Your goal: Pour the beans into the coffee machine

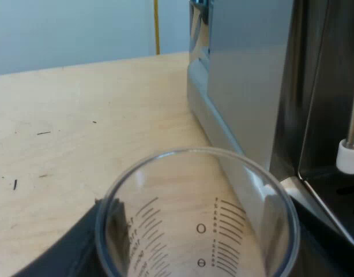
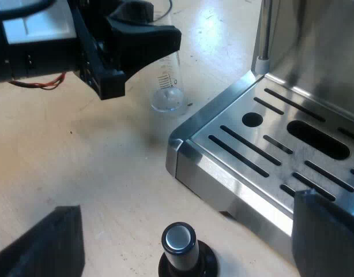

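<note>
Pale wood makes up the table (image 1: pixel 79 115), marked with a few dark specks and backed by a light bluish wall (image 1: pixel 67 29) with a thin yellow strip (image 1: pixel 156 26) running up it. From where I stand, the left gripper (image 1: pixel 197 254) has its jaws clamped on the measuring glass (image 1: pixel 197 213). A dark finger presses against each side of the clear wall, and the printed scale lines show through it with the wood grain behind. The right wrist view shows the same glass upright, its base at or just above the table, I cannot tell which, near the corner of the espresso machine (image 1: pixel 246 75). It is beside the machine, not over its top. The machine's brushed metal side rises close to the glass, and its slotted drip tray (image 2: pixel 234 144) juts out low at the front. A steam wand (image 2: pixel 263 29) with a white tip hangs down by the tray's far edge. The right gripper (image 2: pixel 185 248) hovers low over the table just off the tray's near edge with its jaws wide apart and holding nothing. Below and between its fingers (image 2: pixel 44 242) stands a tamper (image 2: pixel 179 239) with a black base and a shiny round top, upright on the wood, close to the tray but not touching it, and well apart from the glass.
</note>
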Motion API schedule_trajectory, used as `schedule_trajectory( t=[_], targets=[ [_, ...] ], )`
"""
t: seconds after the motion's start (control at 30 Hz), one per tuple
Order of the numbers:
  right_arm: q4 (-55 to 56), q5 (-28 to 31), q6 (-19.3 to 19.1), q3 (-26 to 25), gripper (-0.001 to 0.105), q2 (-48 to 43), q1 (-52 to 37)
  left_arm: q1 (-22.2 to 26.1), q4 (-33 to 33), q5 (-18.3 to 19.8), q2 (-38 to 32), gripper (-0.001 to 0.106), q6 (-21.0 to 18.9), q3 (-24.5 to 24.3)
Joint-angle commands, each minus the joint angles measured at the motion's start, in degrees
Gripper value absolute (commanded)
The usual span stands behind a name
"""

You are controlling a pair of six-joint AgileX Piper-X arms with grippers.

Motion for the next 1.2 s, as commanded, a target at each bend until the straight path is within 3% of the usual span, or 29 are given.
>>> schedule_trajectory(
  t=[0.03,0.5,0.77,1.03,1.2],
  targets=[
    [-0.75,0.0,-0.65,-0.44,0.079,-0.21,-0.2,0.05,-2.79,-0.16,1.45,0.025,-0.59,-0.36],
    [-0.75,0.0,0.25,-0.44,0.079,-0.21,-0.2,0.05,-1.05,-0.16,2.48,0.025,0.23,-0.33],
    [-0.75,0.0,2.84,-0.44,0.079,-0.21,-0.2,0.05,2.63,-0.02,2.48,0.054,0.23,-0.33],
    [-0.75,0.0,5.77,-0.44,0.079,-0.21,-0.08,0.05,10.8,0.84,2.29,0.056,0.01,-0.33],
    [-0.75,0.0,5.77,-0.44,0.079,-0.21,-0.08,0.05,14.57,1.56,1.26,0.067,0.01,-0.33]
  ],
)
